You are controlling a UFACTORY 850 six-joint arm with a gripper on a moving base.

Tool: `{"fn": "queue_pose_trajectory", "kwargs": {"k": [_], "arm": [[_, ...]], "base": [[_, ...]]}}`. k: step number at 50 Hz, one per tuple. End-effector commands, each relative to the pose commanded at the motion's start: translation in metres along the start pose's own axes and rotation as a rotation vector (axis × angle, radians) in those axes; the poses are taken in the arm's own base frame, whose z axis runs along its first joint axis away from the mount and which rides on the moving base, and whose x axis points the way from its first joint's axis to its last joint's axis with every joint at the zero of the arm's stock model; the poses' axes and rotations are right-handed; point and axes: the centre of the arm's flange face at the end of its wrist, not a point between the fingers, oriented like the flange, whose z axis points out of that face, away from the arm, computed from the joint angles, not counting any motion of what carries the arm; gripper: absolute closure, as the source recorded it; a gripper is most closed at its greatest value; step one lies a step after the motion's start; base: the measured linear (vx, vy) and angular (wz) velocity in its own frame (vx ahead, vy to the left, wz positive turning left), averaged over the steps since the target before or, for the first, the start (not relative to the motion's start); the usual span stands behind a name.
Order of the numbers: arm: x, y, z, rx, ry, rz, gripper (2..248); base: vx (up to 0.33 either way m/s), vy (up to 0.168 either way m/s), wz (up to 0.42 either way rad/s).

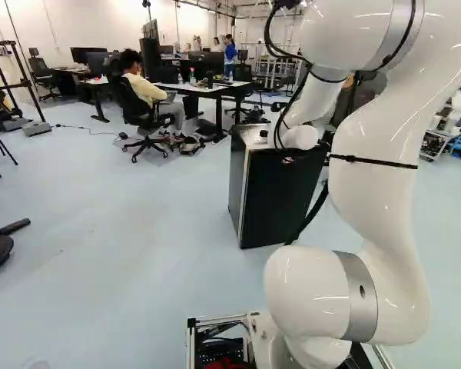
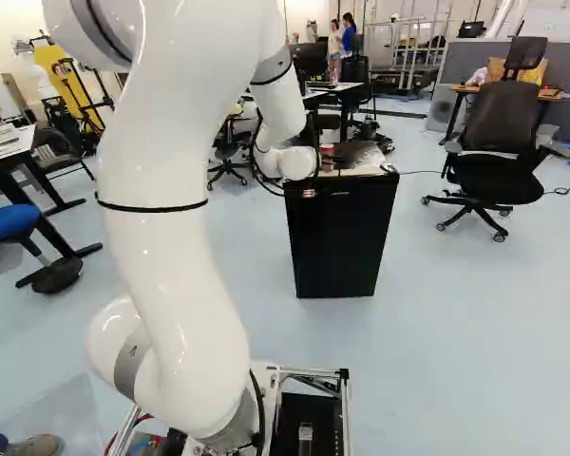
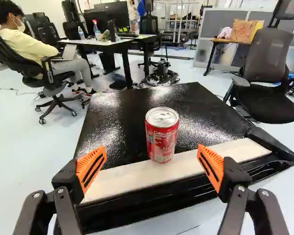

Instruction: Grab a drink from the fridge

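Seen from the left base view, the black fridge (image 1: 280, 196) stands ahead of the arm; its front also shows in the right base view (image 2: 340, 247), and its door looks closed. A red drink can (image 3: 161, 135) stands upright on the fridge's glossy top (image 3: 120, 110), at the pale strip along the front edge. My gripper (image 3: 151, 154) stands open in the wrist view, one orange pad to each side of the can's line, with the can ahead and no pad touching it. In both base views the wrist hides the gripper.
Behind the fridge are an office chair (image 3: 267, 73), a desk with monitors (image 3: 120, 44) and a person seated on another chair. A black strip or cable lies at one front corner of the fridge top. Desk legs and a stool stand at the left of the right base view.
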Motion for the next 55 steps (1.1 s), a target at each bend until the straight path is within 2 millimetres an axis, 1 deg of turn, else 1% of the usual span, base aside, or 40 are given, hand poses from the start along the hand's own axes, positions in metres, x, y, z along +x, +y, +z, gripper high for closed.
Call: {"fn": "queue_pose_trajectory", "kwargs": {"k": [10,13,25,38,39,43,44,48,49,53,54,55], "arm": [[-0.004,0.010,0.022,-0.008,0.023,0.005,3],[-0.003,0.011,0.028,-0.009,0.030,0.005,3],[0.001,0.012,0.047,-0.005,0.044,0.001,3],[0.001,0.012,0.047,-0.005,0.044,0.001,3],[0.001,0.012,0.047,-0.005,0.044,0.001,14],[0.001,0.012,0.047,-0.005,0.044,0.001,14],[0.001,0.012,0.047,-0.005,0.044,0.001,54],[0.001,0.012,0.047,-0.005,0.044,0.001,54],[0.001,0.012,0.047,-0.005,0.044,0.001,93],[0.001,0.012,0.047,-0.005,0.044,0.001,93],[0.001,0.012,0.047,-0.005,0.044,0.001,131],[0.001,0.012,0.047,-0.005,0.044,0.001,131]], "base": [[0.000,0.000,0.000],[0.000,0.000,0.000],[0.000,0.000,0.000],[0.000,0.000,0.000],[0.000,0.000,0.000],[0.000,0.000,0.000],[0.000,0.000,0.000],[0.000,0.000,0.000],[0.000,0.000,0.000],[0.000,0.000,0.000],[0.000,0.000,0.000],[0.000,0.000,0.000]]}}
